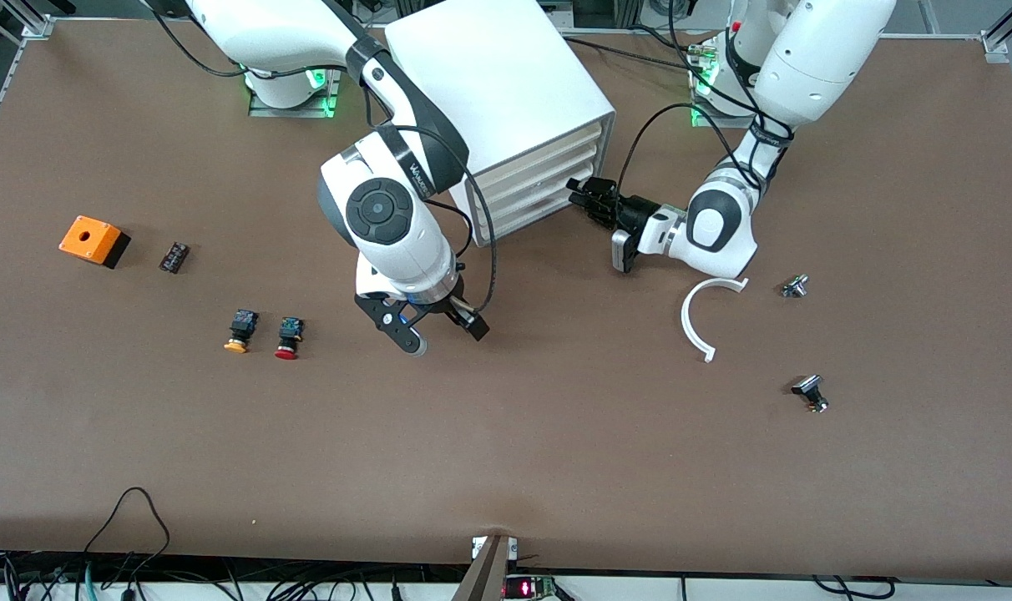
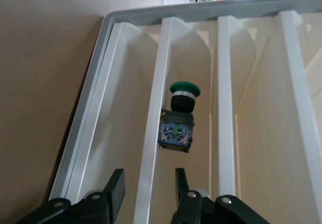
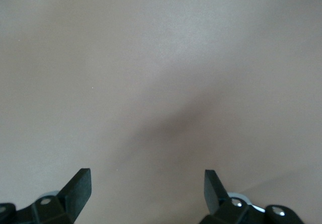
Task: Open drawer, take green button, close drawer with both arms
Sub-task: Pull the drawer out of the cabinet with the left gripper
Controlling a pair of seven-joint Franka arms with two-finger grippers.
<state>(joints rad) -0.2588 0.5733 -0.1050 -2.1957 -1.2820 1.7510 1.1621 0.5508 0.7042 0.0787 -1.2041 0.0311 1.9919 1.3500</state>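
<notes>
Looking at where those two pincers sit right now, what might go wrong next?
The left pincer is open around a drawer front edge; its fingers might slip off when pulling. The green button in the cabinet could tip or roll if jolted. The right pincer, open over bare table, must avoid the left arm when reaching in.

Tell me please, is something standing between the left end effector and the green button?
Yes. In the left wrist view the green button shows through the gaps between the cabinet's cream-edged drawer fronts. The left end effector, open, straddles one front edge. The drawers look closed, so that front blocks reaching it.
</notes>
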